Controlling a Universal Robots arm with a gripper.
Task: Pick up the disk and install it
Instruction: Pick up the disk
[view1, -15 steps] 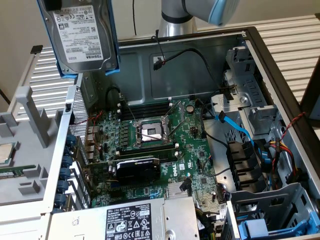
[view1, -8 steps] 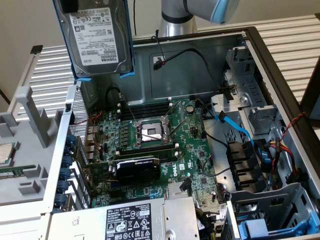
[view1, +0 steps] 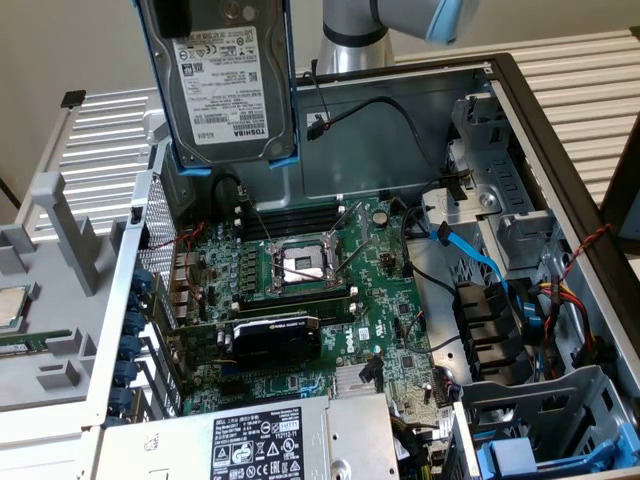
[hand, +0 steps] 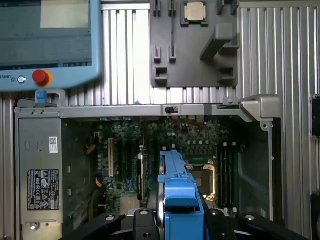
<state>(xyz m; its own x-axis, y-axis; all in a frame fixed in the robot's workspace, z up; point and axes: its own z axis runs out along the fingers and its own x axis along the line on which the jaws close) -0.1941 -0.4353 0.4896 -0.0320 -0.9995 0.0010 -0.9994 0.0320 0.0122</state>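
The disk (view1: 228, 85), a silver hard drive with a white label in a bright blue carrier, hangs upright in the air above the back corner of the open computer case (view1: 560, 170), at the exterior view's upper left. A dark finger (view1: 172, 15) presses on its upper part. In the wrist view the disk (hand: 177, 192) appears edge-on, its blue carrier clamped between the black fingers (hand: 142, 220) of my gripper (hand: 179, 222). The motherboard (hand: 200, 145) lies below it. The gripper is shut on the disk.
Inside the case are the processor socket (view1: 300, 265), a black expansion card (view1: 275, 335), the power supply (view1: 270, 440) and a metal drive cage (view1: 510, 220) with a blue cable (view1: 470, 255). A grey tray (hand: 200, 60) with a processor chip (hand: 195, 11) and a teach pendant (hand: 45, 40) lie outside.
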